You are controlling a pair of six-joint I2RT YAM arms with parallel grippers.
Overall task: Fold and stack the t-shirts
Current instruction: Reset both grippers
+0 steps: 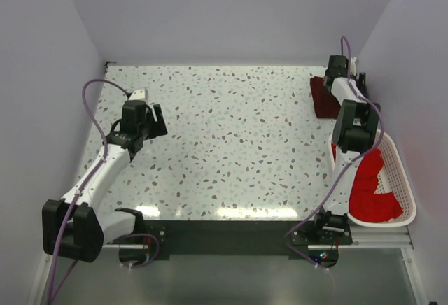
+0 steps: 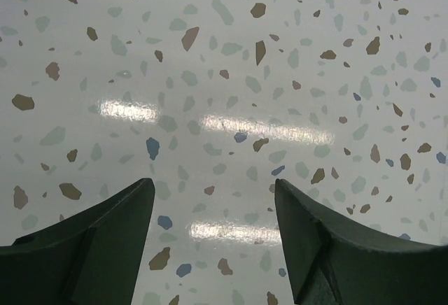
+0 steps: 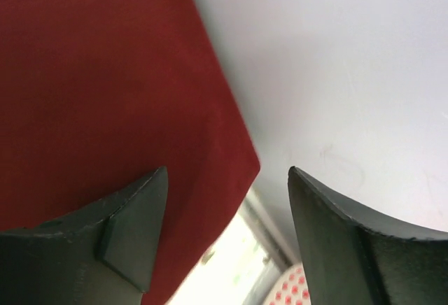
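Observation:
A folded dark maroon t-shirt (image 1: 323, 97) lies at the far right corner of the table; it fills the left of the right wrist view (image 3: 105, 81). Brighter red t-shirts (image 1: 371, 186) lie bunched in the white mesh basket (image 1: 402, 179) at the right edge. My right gripper (image 1: 343, 67) hangs above the maroon shirt's far right corner, open and empty (image 3: 227, 179). My left gripper (image 1: 150, 119) is open and empty over bare table on the left (image 2: 213, 193).
The speckled tabletop (image 1: 231, 137) is bounded by lilac walls at the back and both sides. The right wall (image 3: 336, 60) is close beside my right gripper. The basket's rim shows low in the right wrist view (image 3: 290, 287).

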